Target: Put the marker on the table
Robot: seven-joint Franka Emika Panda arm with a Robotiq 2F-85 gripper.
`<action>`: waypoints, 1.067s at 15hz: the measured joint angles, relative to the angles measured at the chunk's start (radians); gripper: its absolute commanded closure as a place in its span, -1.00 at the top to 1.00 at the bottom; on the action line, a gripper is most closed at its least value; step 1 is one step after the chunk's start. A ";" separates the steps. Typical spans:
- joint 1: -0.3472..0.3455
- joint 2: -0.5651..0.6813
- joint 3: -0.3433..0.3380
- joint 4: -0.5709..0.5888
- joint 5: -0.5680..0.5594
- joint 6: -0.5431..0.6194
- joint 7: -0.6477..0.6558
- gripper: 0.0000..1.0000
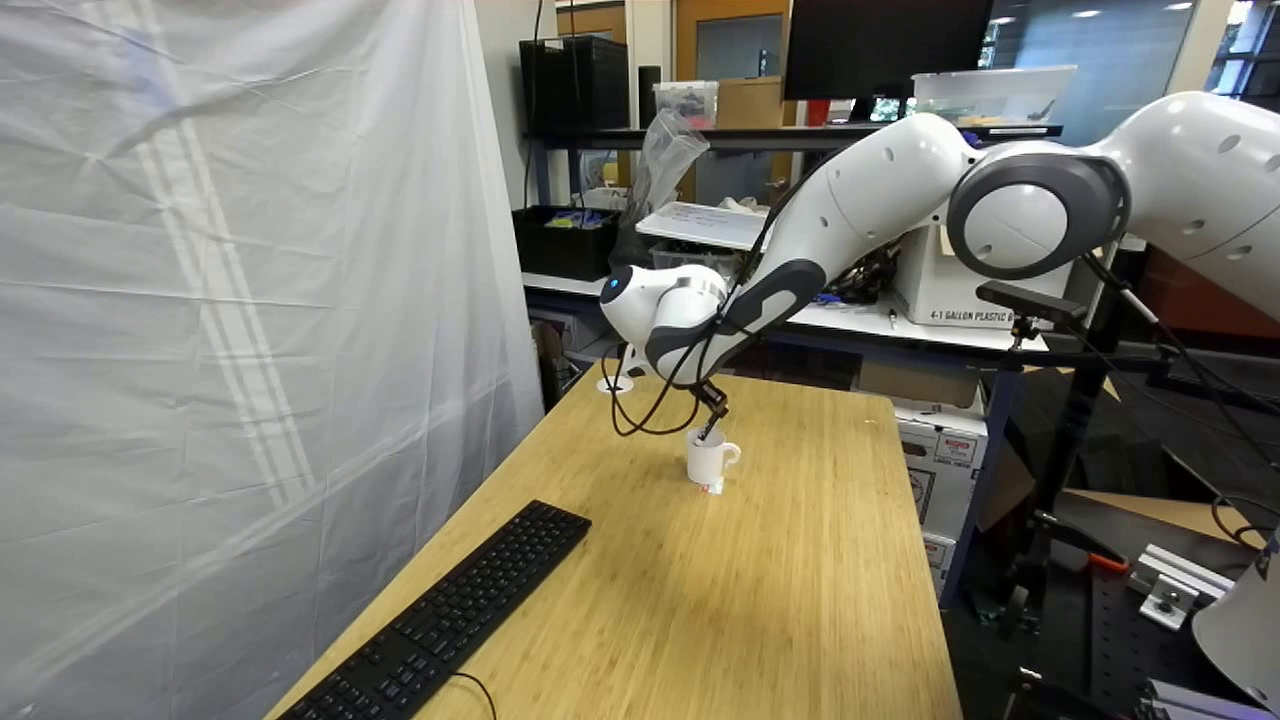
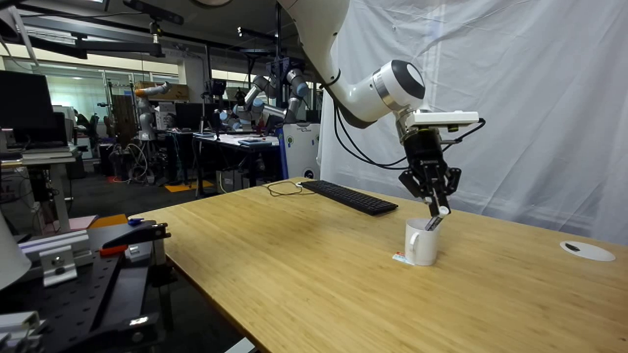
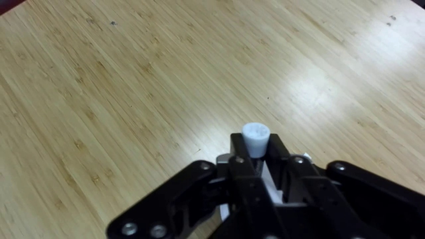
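One claw [image 3: 256,142] pinches marker [image 2: 434,223] at mug [image 2: 424,247] rim, well inside table [image 2: 294,264] edges.

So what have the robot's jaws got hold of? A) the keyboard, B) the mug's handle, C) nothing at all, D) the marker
D: in the wrist view, the white end of the marker pokes up between the jaws, which are shut on it from both sides.

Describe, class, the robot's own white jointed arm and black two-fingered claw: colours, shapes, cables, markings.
The glossy white, rounded arm has dark grey joint covers, a silver metallic band, a small blue spot and looping black cables. Its black, angular, hinged claw shows round silver screws and pale lettering too small to read surely.
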 measured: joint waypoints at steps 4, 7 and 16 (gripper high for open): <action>0.001 -0.065 -0.004 0.006 -0.001 -0.098 -0.002 -0.90; 0.005 -0.108 -0.004 0.003 -0.002 -0.153 -0.001 -0.90; 0.032 -0.185 0.041 0.013 0.104 -0.161 0.282 -0.90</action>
